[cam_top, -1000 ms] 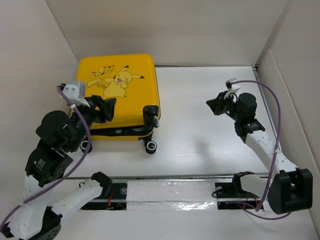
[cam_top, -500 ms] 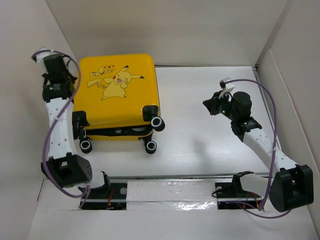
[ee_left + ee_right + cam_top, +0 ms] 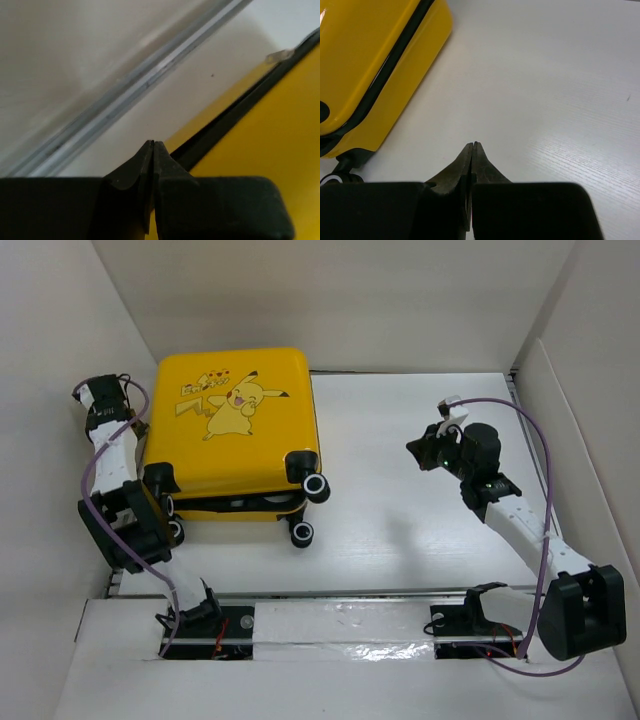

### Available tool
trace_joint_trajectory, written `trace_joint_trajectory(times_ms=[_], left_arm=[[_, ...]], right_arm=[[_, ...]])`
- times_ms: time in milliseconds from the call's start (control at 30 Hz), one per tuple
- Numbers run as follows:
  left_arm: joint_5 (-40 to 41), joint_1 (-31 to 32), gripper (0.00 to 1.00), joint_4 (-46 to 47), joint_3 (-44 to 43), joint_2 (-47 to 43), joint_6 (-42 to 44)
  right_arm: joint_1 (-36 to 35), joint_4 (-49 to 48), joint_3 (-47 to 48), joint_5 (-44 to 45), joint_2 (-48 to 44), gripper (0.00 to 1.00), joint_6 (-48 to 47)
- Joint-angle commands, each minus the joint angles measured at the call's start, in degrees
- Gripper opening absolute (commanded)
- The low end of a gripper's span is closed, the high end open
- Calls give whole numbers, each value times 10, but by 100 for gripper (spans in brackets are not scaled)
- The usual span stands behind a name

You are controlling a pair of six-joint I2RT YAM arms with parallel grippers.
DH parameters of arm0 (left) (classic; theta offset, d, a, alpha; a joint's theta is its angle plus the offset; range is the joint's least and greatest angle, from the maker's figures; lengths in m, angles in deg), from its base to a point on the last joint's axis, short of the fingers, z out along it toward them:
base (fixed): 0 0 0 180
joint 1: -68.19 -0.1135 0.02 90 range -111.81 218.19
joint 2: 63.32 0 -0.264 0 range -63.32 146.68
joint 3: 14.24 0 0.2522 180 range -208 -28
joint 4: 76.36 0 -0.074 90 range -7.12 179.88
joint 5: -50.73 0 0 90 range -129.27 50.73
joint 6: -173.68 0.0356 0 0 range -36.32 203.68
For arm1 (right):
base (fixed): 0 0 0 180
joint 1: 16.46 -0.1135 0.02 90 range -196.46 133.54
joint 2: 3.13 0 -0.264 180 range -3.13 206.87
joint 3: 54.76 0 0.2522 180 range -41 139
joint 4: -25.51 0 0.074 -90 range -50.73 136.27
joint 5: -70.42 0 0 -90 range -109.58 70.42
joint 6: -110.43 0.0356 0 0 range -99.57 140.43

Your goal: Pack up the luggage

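The luggage (image 3: pixel 255 445) is a yellow suitcase with a cartoon print. It lies shut and flat at the back left of the table, wheels (image 3: pixel 316 487) toward me. My left gripper (image 3: pixel 131 424) is shut and empty, low beside the luggage's left side by the wall. In the left wrist view its tips (image 3: pixel 153 143) point along the yellow shell (image 3: pixel 272 140) and the black seam (image 3: pixel 235 112). My right gripper (image 3: pixel 413 449) hangs shut and empty over bare table, well right of the luggage. The right wrist view shows its tips (image 3: pixel 473 144) and the luggage (image 3: pixel 362 60) at upper left.
White walls close in the table on the left (image 3: pixel 60 360), back and right (image 3: pixel 590 390). A metal rail (image 3: pixel 140 85) runs along the foot of the left wall. The arm bases sit on a strip (image 3: pixel 340 625) at the near edge.
My left arm has swung off the luggage's front left corner to its left side by the wall, and its gripper has shut. The right arm has hardly moved.
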Motion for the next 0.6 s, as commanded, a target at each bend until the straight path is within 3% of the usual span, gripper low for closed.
trace_joint_trajectory(times_ms=[0,133,367,567], left_arm=[[-29,-6,0,19,30,29,-23],[-56,-6,0,69,100,41,-64],[-209,21,0,234,268,17,-175],[-206,108,0,374,428,-59,-256]], right_arm=[[-5,-18,23,14,2,0,-8],[-5,-19,23,16,4,0,-10],[-5,-20,24,38,23,0,-7],[12,-6,26,96,39,0,-6]])
